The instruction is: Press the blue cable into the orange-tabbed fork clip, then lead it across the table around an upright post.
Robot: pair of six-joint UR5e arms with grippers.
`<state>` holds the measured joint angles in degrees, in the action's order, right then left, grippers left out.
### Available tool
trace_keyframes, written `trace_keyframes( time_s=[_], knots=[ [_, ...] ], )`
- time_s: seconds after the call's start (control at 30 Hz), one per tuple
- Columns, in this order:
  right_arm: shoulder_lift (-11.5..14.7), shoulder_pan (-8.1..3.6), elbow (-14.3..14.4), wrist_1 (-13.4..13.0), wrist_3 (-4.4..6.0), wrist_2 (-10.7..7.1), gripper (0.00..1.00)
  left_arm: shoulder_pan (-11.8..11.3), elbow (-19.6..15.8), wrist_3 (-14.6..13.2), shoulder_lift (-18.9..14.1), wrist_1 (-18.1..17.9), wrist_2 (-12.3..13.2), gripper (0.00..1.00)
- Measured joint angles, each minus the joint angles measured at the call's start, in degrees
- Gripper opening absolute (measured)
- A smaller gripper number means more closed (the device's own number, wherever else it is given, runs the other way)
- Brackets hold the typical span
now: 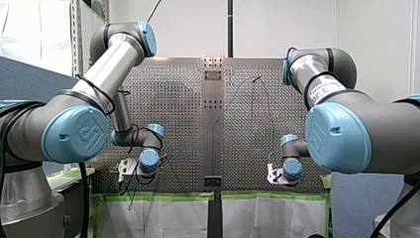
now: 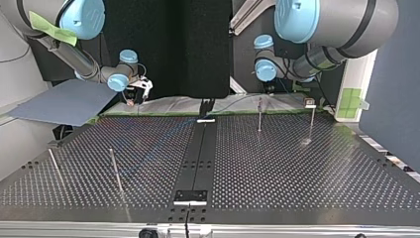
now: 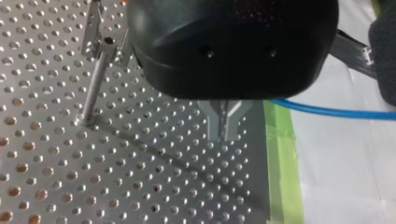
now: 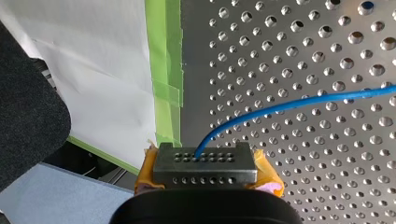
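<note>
The blue cable (image 4: 289,105) runs out over the perforated table from my right gripper (image 4: 205,163), whose yellow pads sit either side of a holed metal block at its end. My left gripper (image 3: 224,125) hangs just above the table near the green-taped edge, its metal fingers pressed together. A stretch of the blue cable (image 3: 336,112) comes out from behind its black body; whether it is pinched higher up is hidden. To the left of those fingers stands an upright post (image 3: 95,86) with the metal fork clip (image 3: 92,30) beside its top. In the top view the cable (image 2: 158,144) curves faintly across the table.
Two thin posts (image 2: 115,171) stand at the top view's near left, and two more (image 2: 259,115) at its far right, one bearing a small clip (image 2: 310,103). A white sheet (image 4: 93,70) and green tape (image 4: 163,60) border the table's edge by both grippers.
</note>
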<state>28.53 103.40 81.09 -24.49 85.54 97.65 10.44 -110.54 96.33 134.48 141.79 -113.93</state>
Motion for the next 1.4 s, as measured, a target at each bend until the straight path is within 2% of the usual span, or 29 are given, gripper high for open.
trace_keyframes(
  time_s=[0.27,0.53,0.83,1.17,1.4],
  knots=[
    [0.00,-0.14,0.00,-0.01,-0.01,0.04,0.00,-0.80,0.82,-0.15,0.02,0.15,0.54,0.00],
    [0.00,-0.43,-0.01,0.02,-0.01,0.01,0.00,-1.38,3.44,-1.25,0.02,1.40,0.53,0.00],
    [0.00,-0.60,0.00,0.04,-0.01,0.00,0.00,-2.78,4.21,-2.57,0.08,0.97,0.45,0.00],
    [0.00,-1.24,-0.02,-0.02,0.21,0.11,0.00,-1.55,4.63,-3.51,0.07,0.79,3.98,0.00],
    [0.00,-2.06,-0.03,0.02,0.48,0.09,0.00,-1.77,5.50,-3.61,0.10,0.71,3.16,0.00]
  ],
)
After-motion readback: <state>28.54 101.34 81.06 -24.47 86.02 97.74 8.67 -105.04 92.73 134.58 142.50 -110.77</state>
